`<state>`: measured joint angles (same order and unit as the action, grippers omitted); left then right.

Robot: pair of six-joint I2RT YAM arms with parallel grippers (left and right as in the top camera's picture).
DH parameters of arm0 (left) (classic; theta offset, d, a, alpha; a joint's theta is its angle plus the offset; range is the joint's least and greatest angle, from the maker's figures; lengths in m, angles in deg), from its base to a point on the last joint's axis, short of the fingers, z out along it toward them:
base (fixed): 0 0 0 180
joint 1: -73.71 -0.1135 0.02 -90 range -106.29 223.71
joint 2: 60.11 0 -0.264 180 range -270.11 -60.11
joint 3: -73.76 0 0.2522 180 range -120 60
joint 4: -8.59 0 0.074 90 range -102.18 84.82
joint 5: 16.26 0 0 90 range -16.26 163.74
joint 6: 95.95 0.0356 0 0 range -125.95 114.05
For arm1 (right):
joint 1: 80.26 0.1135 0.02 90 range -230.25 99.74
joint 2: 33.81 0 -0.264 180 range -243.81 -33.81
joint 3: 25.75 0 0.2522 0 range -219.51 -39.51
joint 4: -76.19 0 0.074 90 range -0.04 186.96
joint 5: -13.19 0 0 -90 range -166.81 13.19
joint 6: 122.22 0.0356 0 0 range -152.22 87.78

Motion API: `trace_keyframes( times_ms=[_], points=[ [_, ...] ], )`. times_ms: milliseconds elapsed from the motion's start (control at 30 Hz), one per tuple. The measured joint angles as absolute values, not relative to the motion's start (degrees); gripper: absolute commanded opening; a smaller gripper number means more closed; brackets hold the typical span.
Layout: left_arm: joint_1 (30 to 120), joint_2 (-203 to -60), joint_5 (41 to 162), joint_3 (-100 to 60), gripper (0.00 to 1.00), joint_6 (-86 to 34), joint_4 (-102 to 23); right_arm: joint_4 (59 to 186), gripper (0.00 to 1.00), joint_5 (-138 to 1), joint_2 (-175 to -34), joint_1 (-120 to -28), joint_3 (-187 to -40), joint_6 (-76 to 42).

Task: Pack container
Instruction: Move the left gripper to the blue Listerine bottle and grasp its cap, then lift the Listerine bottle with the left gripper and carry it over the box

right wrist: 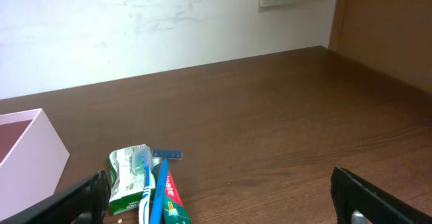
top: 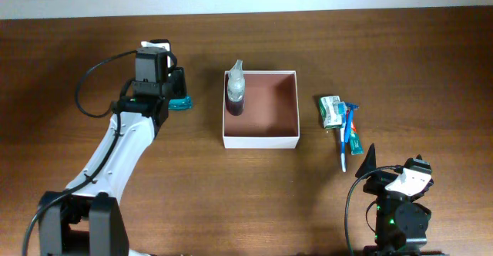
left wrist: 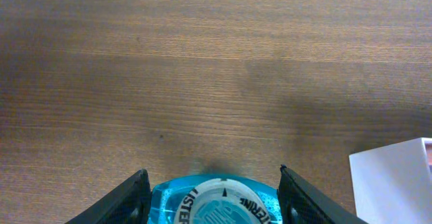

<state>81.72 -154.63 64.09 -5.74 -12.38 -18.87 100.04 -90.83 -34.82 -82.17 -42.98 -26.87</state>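
Here's the square, shallow white-walled container (top: 269,106) with its reddish-brown inside, sitting mid-bench and open to the top. A small clear spray bottle of dark liquid (top: 236,90) stands in its far left corner. Off to the container's left, the left tool (left wrist: 214,173) is part open around a translucent blue plastic bottle with a white lettered cap (left wrist: 216,200), one black finger to each side. Whether that bottle is resting on the brown wooden bench (top: 92,25) or lifted off it, I can't tell. Over on the container's right, well apart from it, lies a little heap: a small green-and-white carton (top: 331,111), a blue-and-white toothbrush (top: 344,140) and a red-and-green toothpaste tube (top: 355,139), all touching. The right tool (right wrist: 218,177) sits back at the near edge, fingers spread wide and gripping nothing, pointed towards that heap.
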Motion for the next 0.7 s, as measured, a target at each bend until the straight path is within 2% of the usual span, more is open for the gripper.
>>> trace_keyframes(
  times_ms=[267,300,367,400,700],
  points=[
    [81.7,-154.6,64.1,-5.7,0.6,-12.4,-19.0,100.0,0.98,-90.8,-34.8,-82.2,-43.0,-26.9],
    [81.7,-154.7,64.1,-5.7,0.57,-12.4,-19.1,100.0,0.98,-90.8,-34.8,-82.2,-43.0,-26.9],
    [81.7,-155.2,64.1,-5.7,0.44,-12.4,-19.2,100.0,0.99,-90.8,-34.8,-82.2,-43.0,-26.9],
    [81.7,-155.7,64.1,-5.7,0.41,-12.2,-19.1,100.0,0.98,-90.8,-34.8,-82.2,-43.0,-26.9],
    [81.7,-155.8,64.1,-5.7,0.3,-12.0,-18.7,100.0,0.99,-90.8,-34.8,-82.2,-43.0,-26.9]
  ],
)
